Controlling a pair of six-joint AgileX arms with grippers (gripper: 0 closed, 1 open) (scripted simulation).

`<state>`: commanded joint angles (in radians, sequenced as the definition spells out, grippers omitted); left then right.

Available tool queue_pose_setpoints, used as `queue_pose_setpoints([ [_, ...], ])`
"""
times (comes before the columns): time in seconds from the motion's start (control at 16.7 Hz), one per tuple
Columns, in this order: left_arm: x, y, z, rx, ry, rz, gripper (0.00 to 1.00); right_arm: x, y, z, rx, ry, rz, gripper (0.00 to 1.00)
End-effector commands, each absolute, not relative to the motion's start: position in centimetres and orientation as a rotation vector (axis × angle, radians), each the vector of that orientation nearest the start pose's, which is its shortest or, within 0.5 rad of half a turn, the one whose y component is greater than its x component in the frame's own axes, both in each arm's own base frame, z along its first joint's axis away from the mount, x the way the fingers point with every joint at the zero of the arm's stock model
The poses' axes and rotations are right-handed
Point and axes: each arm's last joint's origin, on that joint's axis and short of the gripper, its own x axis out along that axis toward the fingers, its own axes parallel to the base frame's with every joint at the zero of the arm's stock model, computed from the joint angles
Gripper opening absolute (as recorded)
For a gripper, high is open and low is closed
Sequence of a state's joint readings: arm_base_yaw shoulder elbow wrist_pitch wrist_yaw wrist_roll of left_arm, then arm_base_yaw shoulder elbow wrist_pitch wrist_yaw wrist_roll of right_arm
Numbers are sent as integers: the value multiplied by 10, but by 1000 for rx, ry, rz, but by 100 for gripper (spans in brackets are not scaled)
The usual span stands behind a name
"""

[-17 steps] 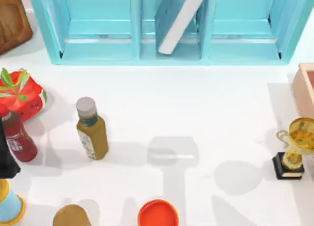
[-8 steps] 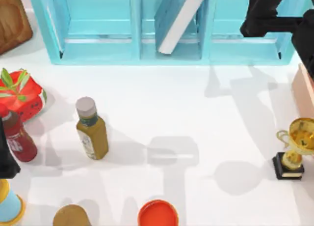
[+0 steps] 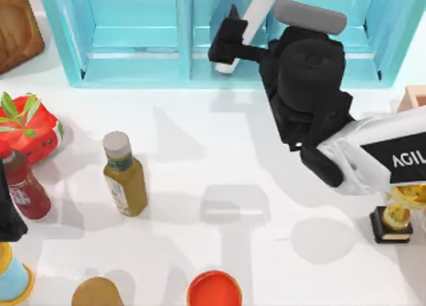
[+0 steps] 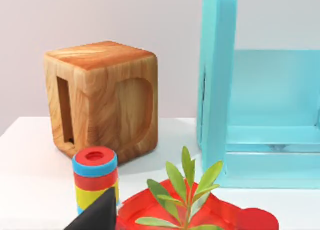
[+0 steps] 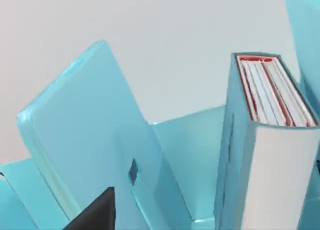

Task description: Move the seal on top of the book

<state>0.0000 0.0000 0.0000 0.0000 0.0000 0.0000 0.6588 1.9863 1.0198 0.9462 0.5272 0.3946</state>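
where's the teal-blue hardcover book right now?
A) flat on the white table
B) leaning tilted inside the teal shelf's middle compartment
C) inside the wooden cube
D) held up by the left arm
B: the teal-blue hardcover book with white page edges leans tilted in the middle compartment of the teal-blue shelf unit, with the right arm's tool right at it.

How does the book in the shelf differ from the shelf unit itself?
The book leans tilted inside the middle compartment, while the shelf unit stands straight. The book shows white page edges; the shelf unit is teal-blue all over. The book is far smaller than the shelf unit. Both are light teal-blue.
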Motion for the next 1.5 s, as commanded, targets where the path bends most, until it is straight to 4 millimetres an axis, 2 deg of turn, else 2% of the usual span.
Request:
queue_pose_setpoints([
  [0.24,106,-1,160,0,0,0,100,353,268,113,389,106,60,100],
  [0.42,106,-1,160,0,0,0,100,358,274,93,398,122,21,100],
  [0.78,106,-1,160,0,0,0,100,359,272,92,397,124,14,100],
  [0.9,106,-1,160,0,0,0,100,367,274,91,398,124,16,100],
  [1.38,106,-1,160,0,0,0,100,440,281,82,400,121,18,100],
  [1.5,106,-1,160,0,0,0,100,453,279,81,400,122,18,100],
])
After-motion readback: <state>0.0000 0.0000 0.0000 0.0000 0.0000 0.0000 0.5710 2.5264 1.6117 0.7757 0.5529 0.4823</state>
